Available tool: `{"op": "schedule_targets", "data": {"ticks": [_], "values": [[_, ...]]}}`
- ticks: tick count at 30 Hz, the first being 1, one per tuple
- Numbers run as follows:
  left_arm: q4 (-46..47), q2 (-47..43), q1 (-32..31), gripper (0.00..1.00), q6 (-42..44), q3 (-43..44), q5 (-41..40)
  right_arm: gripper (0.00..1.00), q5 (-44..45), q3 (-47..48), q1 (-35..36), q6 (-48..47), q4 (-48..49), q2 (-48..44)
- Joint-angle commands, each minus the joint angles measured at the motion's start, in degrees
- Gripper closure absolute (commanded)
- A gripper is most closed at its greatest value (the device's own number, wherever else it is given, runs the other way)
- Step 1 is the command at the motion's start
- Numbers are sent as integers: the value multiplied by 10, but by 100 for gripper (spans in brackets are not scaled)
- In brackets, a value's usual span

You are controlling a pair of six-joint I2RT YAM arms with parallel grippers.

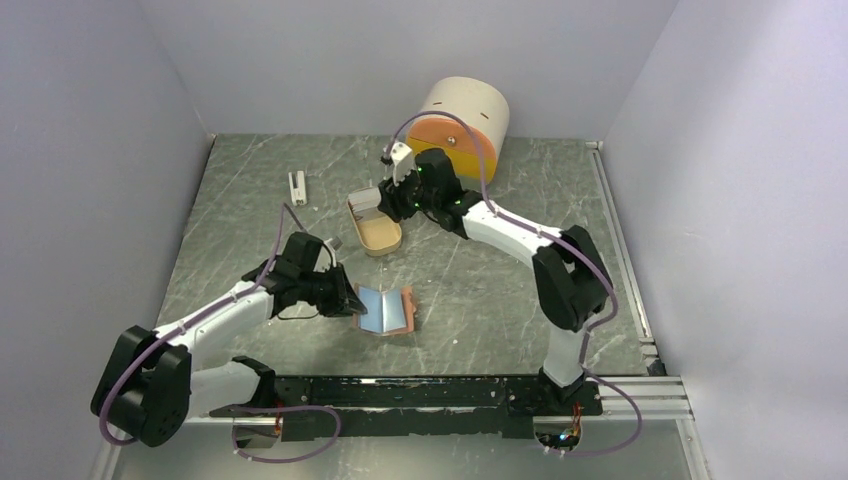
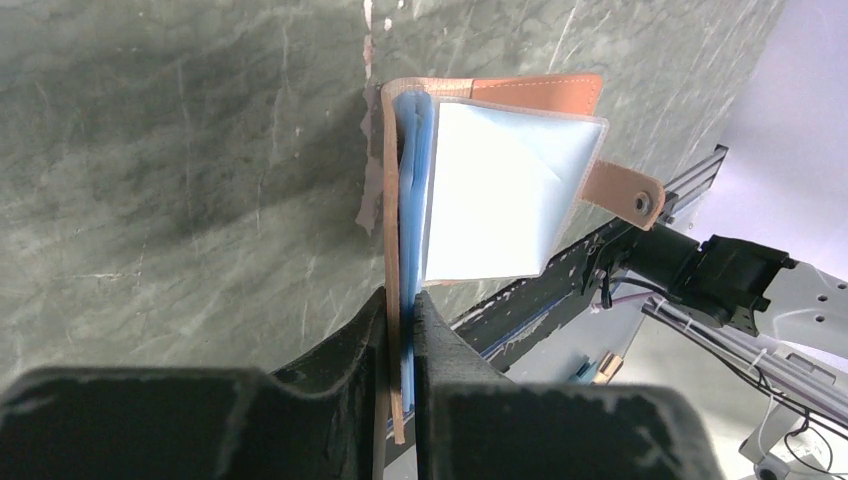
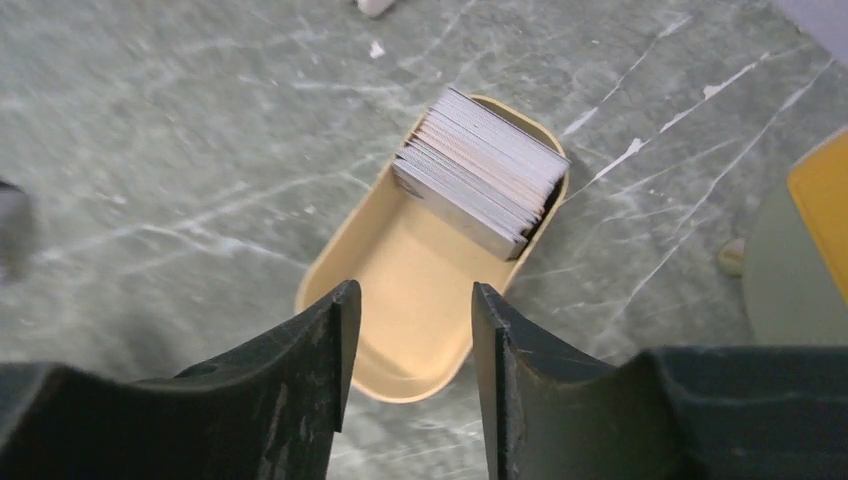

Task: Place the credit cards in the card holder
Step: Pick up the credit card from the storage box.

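Lying open on the bench, near centre: card holder, salmon-pink, clear pockets showing. The left hand is clamping its left edge between closed fingers. The credit cards are standing stacked on edge at the far end of the beige oval tray. The right hand is hovering over that tray, fingers parted, gripping nothing.

No readable text, label, brand, number or sign appears in any view.

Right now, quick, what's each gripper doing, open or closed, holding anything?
Left gripper: closed on the card holder.
Right gripper: open, empty, above the tray of credit cards.
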Motion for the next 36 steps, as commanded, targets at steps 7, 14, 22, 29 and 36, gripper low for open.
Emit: {"op": "schedule_targets", "data": {"ticks": [7,14,22,29,36], "values": [[-32,-23,4,85,-11,-15,-4,41,-64,45,-4,-304,25,71],[-12,-36,5,85,-27,-41,19,23,-70,88,2,-407,20,138],[-2,-48,5,84,-29,-61,28,23,-25,108,19,-522,34,188],[2,-78,4,84,-40,-77,34,23,23,122,26,-549,75,218],[1,-73,5,84,-36,-73,37,26,40,145,27,-565,73,246]]}}
